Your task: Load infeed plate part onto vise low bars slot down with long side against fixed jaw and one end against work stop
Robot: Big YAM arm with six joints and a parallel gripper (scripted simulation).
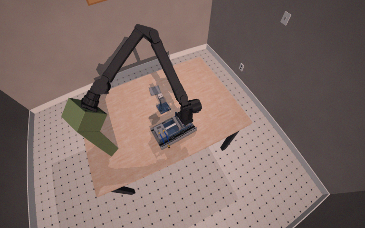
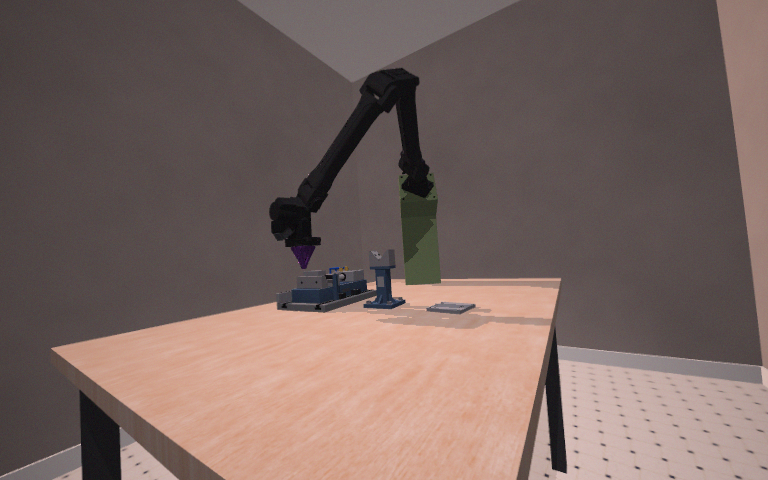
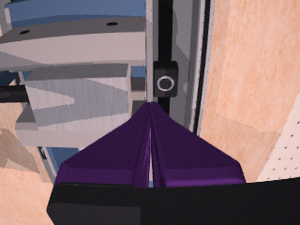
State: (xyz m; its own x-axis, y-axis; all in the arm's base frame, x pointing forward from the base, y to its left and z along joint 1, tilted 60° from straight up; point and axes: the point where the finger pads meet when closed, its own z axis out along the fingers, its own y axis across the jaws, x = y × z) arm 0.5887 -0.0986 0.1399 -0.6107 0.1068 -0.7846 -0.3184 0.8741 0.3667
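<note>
My gripper [image 3: 150,112] has purple fingers pressed together with nothing between them. In the exterior view it [image 2: 303,263] hangs point down just above the near end of the vise [image 2: 325,291]. In the wrist view a grey block, the part [image 3: 78,97], lies in the vise under a grey jaw face [image 3: 78,40] on a blue body. Its left end is close to the work stop [image 3: 164,82], a short rod seen from the side. I cannot tell whether they touch. My fingertips sit just in front of the part's right end. The part's slot is not visible.
The vise [image 1: 173,130] sits near the table's middle, with the arm's wrist [image 1: 188,111] over its right end. The blue V-block stand [image 1: 162,103] and the flat infeed plate [image 1: 154,90] stand behind it. The green arm base [image 1: 86,118] is at the table's left edge.
</note>
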